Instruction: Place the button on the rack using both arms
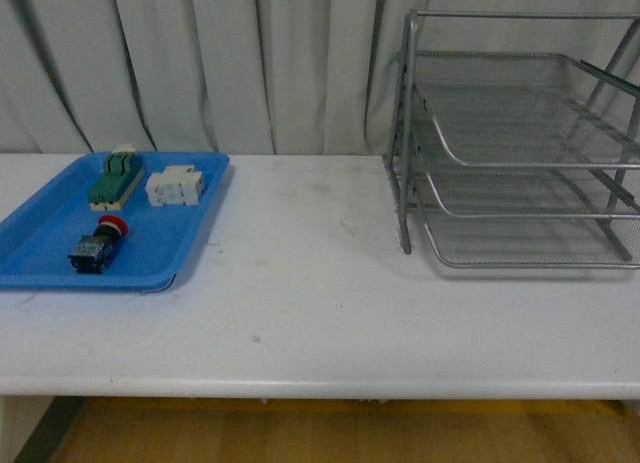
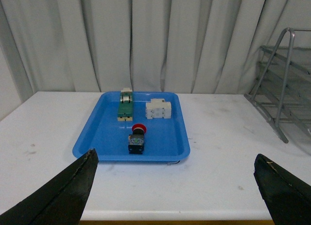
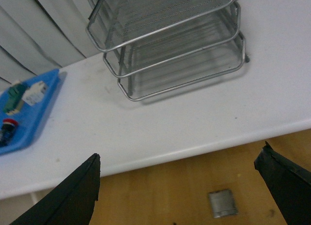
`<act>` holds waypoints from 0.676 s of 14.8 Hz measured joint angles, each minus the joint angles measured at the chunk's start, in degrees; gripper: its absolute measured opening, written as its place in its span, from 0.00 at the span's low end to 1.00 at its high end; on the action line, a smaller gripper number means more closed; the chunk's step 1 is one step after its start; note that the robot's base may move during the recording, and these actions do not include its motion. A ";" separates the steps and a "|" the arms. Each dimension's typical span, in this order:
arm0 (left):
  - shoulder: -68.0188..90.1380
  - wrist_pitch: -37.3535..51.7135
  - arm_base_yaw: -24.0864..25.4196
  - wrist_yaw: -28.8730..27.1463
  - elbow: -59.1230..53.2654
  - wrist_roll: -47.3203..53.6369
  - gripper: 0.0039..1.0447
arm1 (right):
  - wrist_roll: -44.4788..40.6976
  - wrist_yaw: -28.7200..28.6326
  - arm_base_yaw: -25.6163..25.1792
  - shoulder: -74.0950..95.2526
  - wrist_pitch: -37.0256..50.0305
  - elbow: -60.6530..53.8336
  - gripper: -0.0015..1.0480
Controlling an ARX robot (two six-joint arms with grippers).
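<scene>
The button [image 1: 96, 246] lies on its side in the near part of the blue tray [image 1: 170, 238], at the left of the white table [image 1: 300, 293]. Its round red cap points to the far side and its dark blocky body to the near side. The rack [image 1: 520, 166], silver wire mesh with three stepped tiers in a tubular frame, stands upright at the far right, well apart from the button.

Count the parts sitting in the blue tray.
3, all in the blue tray: green-and-cream terminal block at the far left, white block just right of it, button nearer the front edge. Nothing looks hidden.
</scene>
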 joint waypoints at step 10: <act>0.00 0.02 0.00 0.00 0.00 0.00 0.94 | 42.21 -6.32 -2.84 78.23 45.88 26.80 0.94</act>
